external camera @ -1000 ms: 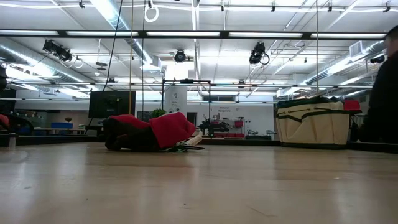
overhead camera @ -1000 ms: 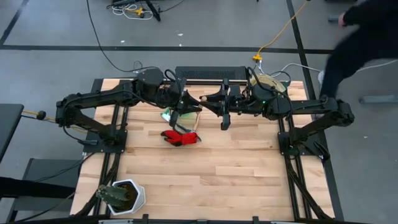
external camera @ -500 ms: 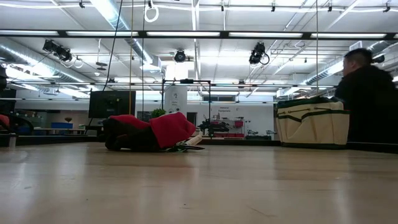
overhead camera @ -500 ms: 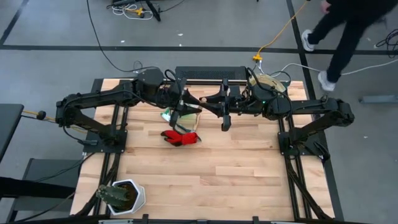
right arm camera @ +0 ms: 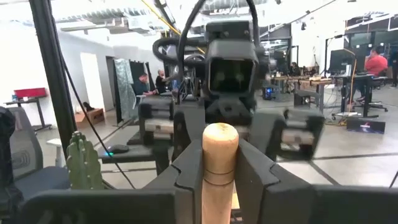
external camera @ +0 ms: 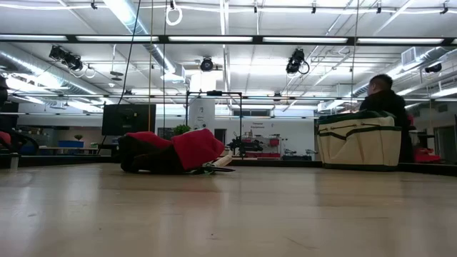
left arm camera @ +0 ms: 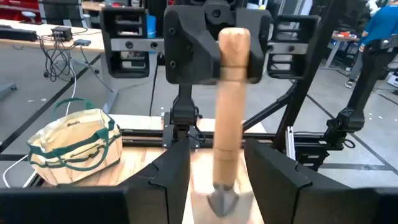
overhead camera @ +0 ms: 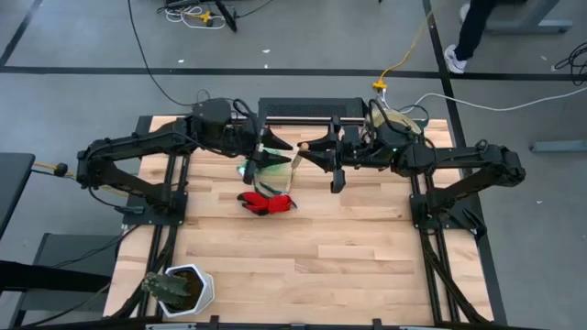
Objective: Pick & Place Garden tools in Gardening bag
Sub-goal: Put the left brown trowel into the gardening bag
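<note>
The right end effector grips a wooden-handled tool while the facing left end effector, fingers parted around that handle, appears to pass it across.

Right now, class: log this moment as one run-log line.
right hand: shut on wooden-handled tool | left hand: open, around tool | red glove: on table

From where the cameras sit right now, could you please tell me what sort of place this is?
Most likely a robotics lab or workshop. Exposed ducts and strip lights run across an open ceiling, cables trail over a grey floor marked with tape, and a person sits at a desk with monitors in the background.
</note>
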Available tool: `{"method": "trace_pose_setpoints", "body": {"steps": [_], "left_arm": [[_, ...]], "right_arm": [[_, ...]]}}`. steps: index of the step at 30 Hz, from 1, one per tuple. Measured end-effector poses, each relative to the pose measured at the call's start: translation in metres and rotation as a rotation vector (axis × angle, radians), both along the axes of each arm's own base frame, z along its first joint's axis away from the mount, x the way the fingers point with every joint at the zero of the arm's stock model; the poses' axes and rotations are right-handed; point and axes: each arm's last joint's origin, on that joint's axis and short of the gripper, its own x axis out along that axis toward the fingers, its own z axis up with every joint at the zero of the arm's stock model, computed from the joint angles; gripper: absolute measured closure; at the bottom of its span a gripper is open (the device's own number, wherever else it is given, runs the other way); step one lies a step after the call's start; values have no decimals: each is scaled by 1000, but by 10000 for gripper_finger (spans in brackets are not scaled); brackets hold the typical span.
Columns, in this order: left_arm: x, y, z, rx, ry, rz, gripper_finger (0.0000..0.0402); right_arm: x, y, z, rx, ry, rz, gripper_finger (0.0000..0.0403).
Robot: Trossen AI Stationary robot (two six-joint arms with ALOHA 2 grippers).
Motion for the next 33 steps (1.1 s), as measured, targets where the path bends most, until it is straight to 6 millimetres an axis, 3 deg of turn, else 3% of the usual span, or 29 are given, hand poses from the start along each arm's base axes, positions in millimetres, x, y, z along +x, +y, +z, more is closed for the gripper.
{"method": "trace_pose_setpoints", "body": {"steps": [14,33], "left_arm": [[-22,-1,17,16,-65,42,260],[-21,-1,16,17,-60,56,264]], "right_arm": [[-37,-13,18,-23,23,-57,339],[-51,-79,-6,-31,294,-315,341]]}}
